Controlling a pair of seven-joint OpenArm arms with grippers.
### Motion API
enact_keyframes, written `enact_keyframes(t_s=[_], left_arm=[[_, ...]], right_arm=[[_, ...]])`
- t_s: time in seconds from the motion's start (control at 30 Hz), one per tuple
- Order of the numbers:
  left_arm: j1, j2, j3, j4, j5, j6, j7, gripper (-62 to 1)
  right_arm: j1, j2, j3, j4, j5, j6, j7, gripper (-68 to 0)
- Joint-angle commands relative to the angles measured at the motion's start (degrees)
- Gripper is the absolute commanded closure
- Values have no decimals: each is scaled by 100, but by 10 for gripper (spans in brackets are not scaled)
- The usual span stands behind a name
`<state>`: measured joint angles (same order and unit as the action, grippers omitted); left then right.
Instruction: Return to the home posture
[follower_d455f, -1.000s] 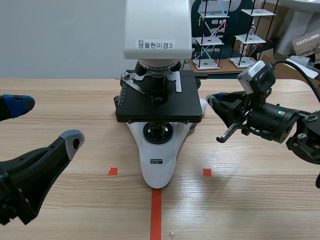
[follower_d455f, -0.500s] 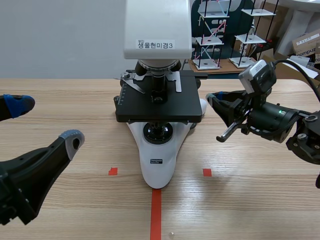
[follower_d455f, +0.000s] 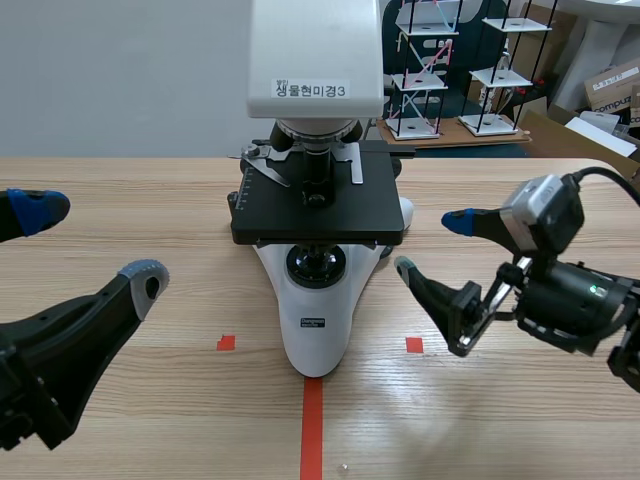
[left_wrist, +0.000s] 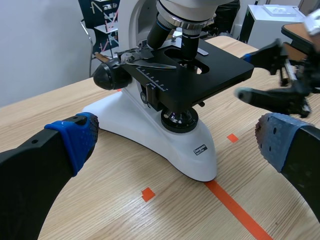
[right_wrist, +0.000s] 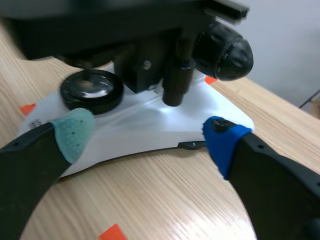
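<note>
Both arms carry nothing, so I judge that only the pull-back itself is left. The left arm (follower_d455f: 40, 370) sits low at the near left of the desk (follower_d455f: 140, 200), well apart from the microscope (follower_d455f: 318, 300). The left jaws are spread wide with nothing between them. That side looks close to parked, though I can't confirm the home pose from here.

The right arm (follower_d455f: 570, 300) hangs just off the microscope's right flank. The right jaws are also spread wide and empty, and their pads (follower_d455f: 458, 221) point toward the white foot without touching it. In the right wrist view the foot and the black focus knob (right_wrist: 227, 50) lie close ahead of the fingers, so I'd say this arm has more withdrawing to do.

As for writing, the microscope's head carries a white label (follower_d455f: 311, 90) reading "생물현미경3". A small badge (follower_d455f: 316, 323) on the foot is too small to read. A cardboard box (follower_d455f: 612, 85) in the background shows letters starting "compu"; the rest is cut off.
</note>
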<state>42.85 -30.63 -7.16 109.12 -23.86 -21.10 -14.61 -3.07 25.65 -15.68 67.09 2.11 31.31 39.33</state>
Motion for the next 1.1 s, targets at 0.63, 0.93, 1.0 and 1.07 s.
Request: enact_keyframes(t_s=[0.63, 0.93, 1.0, 1.07], left_arm=[[-17, 0, -2, 57, -39, -7, -61, -623], [-17, 0, -2, 57, -37, -7, -61, -623], [-17, 0, -2, 57, -37, -7, -61, -623], [-17, 0, -2, 57, -37, -7, -61, -623]], right_arm=[[-4245, 752, 1816, 3792, 894, -638, -103, -655], [-4426, 752, 2065, 3888, 1034, -603, -83, -655], [-4424, 752, 2065, 3888, 1034, -603, -83, -655], [-4424, 752, 2065, 3888, 1034, -603, -83, -655]])
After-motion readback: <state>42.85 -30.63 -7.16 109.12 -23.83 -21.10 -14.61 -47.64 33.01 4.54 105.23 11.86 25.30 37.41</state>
